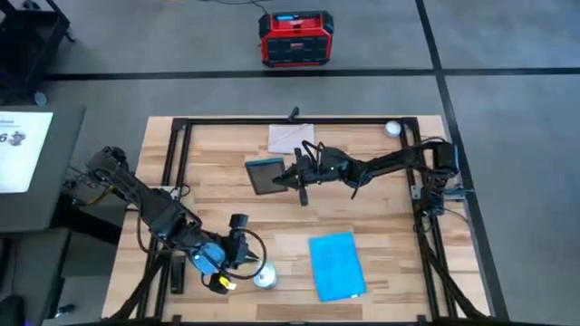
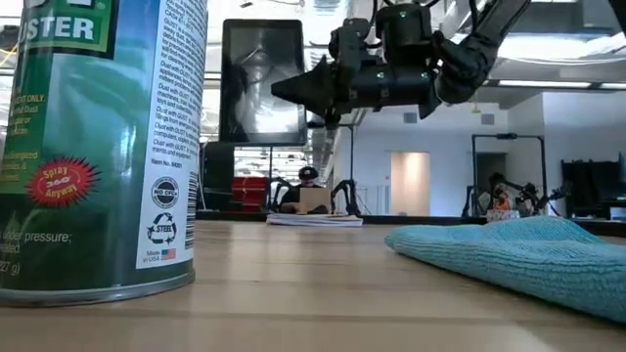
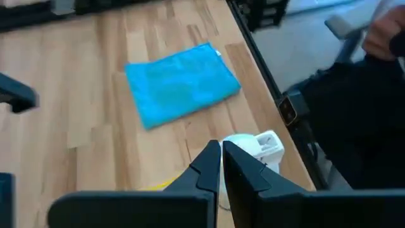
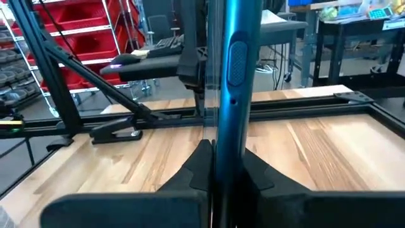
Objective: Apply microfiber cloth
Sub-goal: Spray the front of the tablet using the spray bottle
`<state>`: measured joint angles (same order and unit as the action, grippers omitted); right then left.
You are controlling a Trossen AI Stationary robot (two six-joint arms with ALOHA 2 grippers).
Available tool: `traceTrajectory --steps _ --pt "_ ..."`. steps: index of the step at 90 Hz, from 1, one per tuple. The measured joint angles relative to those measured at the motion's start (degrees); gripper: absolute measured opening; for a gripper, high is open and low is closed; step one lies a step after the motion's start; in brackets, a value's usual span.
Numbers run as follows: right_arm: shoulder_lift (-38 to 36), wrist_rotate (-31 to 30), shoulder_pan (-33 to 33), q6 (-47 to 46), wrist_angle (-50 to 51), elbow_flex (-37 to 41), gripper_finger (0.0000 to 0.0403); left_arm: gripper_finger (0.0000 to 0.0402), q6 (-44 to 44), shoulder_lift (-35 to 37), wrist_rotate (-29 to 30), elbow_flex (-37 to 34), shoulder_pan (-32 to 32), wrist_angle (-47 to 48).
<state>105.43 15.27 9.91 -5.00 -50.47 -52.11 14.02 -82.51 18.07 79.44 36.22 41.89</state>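
Note:
The sky-blue microfiber cloth (image 1: 337, 265) (image 2: 528, 254) (image 3: 180, 85) lies folded flat on the table near its front edge, right of centre, with no gripper on it. My right gripper (image 1: 294, 177) (image 2: 323, 93) (image 4: 215, 152) is shut on a black tablet (image 1: 265, 174) (image 2: 262, 83), held up over the table's middle. My left gripper (image 1: 246, 270) (image 3: 221, 152) is shut near the front left, just beside the white cap (image 3: 256, 147) of a spray can (image 1: 265, 276) (image 2: 98, 147) that stands upright on the table. My right gripper pinches the tablet's right-hand long edge (image 4: 231, 95) between its two fingers, coming level from the table's right. The tablet stands upright on end, lifted clear of the table, its screen facing the near edge. Whether my left gripper touches the can's cap, I cannot tell.
A pale beige sheet (image 1: 292, 138) (image 2: 315, 219) lies flat at the far middle of the table. A small round white object (image 1: 391, 129) sits at the far right corner. Black frame rails (image 1: 172, 172) run along the table's sides. A red box (image 1: 294, 38) stands on the floor beyond.

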Motion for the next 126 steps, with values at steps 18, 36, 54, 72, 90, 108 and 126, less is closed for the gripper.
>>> traceTrajectory --steps 18,36,54,72,90,108,126 --pt "-0.01 -4.18 -0.63 0.5 0.54 0.05 0.0012 0.0 -2.46 -1.24 -2.62 0.0 -2.4 0.3" --pt "-0.02 -12.89 -2.96 2.22 0.59 0.05 0.0012 0.0 -2.36 -1.24 -4.36 0.0 -2.64 0.28" --pt "0.48 -13.94 -4.14 0.58 0.29 -0.01 0.0012 0.0 -2.31 -1.21 -4.48 0.0 -2.66 0.26" --pt "4.38 -13.99 -3.93 -1.0 0.13 -1.64 0.0012 0.0 -1.28 -1.53 -5.03 -0.01 -2.59 0.19" --pt "5.68 -13.72 -4.07 -2.13 -1.99 -2.46 0.0012 0.0 0.41 -2.09 -5.81 -0.04 -2.43 1.03" --pt "5.68 -13.54 -4.24 -2.12 -1.91 -2.48 0.0012 0.0 0.54 -2.07 -5.89 -0.04 -2.39 0.98" --pt "5.68 -13.53 -4.26 -2.11 -1.61 -2.48 0.0012 0.0 0.35 -2.07 -6.24 -0.04 -2.83 0.77"
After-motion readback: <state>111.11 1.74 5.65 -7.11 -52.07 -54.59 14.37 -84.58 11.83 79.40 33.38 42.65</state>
